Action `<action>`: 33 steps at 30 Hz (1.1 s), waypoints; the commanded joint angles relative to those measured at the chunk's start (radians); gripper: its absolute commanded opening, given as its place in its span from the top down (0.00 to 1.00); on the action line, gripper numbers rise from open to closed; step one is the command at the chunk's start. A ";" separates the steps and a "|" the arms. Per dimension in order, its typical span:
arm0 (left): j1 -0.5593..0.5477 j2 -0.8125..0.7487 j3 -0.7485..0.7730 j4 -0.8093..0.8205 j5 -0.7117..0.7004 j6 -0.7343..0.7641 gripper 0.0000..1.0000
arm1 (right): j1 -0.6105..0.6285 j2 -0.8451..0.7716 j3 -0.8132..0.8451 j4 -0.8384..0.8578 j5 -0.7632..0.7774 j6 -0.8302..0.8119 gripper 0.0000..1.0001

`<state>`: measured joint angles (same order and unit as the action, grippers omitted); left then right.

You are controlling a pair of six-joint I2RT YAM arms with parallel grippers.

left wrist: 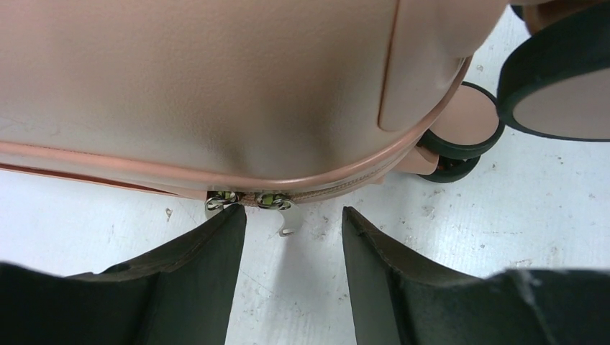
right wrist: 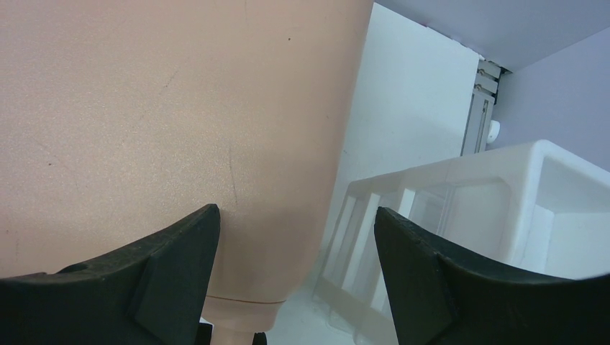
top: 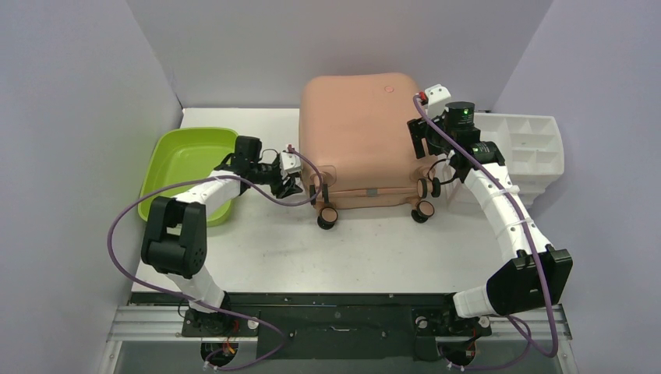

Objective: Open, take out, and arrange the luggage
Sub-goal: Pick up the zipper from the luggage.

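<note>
White table [top: 327, 261] surface, enclosed by pale lilac walls [top: 78, 117], forms the work area.

At centre-left of the top view, the left gripper [left wrist: 293, 218] sits against the lower left corner of the luggage [top: 358, 132]. Its jaws stand partly apart and hold nothing. In the left wrist view, its two dark fingers [left wrist: 208, 266] rise from the bottom edge with bare table between them. Just above that gap, two metal zipper pulls [left wrist: 252, 200] sit side by side on the seam under the rounded shell edge. The fingertips are near the pulls; contact cannot be confirmed.

Right of centre in the top view, the right gripper [right wrist: 296, 215] sits at the right edge of the luggage. Its jaws stand wide apart and grip nothing. In the right wrist view, the finger on the left of the frame overlaps the pink shell, and the other overlaps the white organizer [right wrist: 503, 194]. Whether either finger touches cannot be told.

The luggage, a salmon-pink hard shell, lies flat and closed at upper centre of the table. A small round logo [top: 388, 89] marks its upper right corner. Black-and-pink caster wheels [top: 327, 217] line its lower edge.

A lime-green tub [top: 187, 160] stands at the left of the frame, apart from the luggage. The organizer, divided into compartments, stands at the right, just beside the luggage.
</note>
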<state>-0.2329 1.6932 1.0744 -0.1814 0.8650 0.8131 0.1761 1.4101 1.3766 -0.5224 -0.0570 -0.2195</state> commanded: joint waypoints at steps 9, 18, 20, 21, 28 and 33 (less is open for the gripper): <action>-0.008 0.028 0.036 0.079 0.045 -0.058 0.54 | -0.009 0.010 0.031 0.040 0.042 0.010 0.26; -0.020 0.072 0.073 0.048 0.024 -0.052 0.66 | -0.010 0.041 0.061 0.036 0.075 0.012 0.27; -0.020 0.073 0.077 0.044 0.025 -0.048 0.69 | -0.016 0.054 0.075 0.030 0.076 0.015 0.27; -0.020 0.074 0.077 0.041 0.025 -0.048 0.70 | -0.020 0.062 0.080 0.026 0.075 0.016 0.27; -0.019 0.068 0.091 0.013 0.029 -0.038 0.81 | -0.044 0.101 0.126 0.014 0.041 0.034 0.27; -0.016 0.052 0.084 -0.011 0.028 -0.025 1.00 | -0.046 0.117 0.133 0.010 0.030 0.033 0.27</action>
<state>-0.2386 1.7638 1.1160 -0.1944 0.8639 0.7715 0.1356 1.5139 1.4666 -0.5255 -0.0154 -0.1978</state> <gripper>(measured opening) 0.052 0.737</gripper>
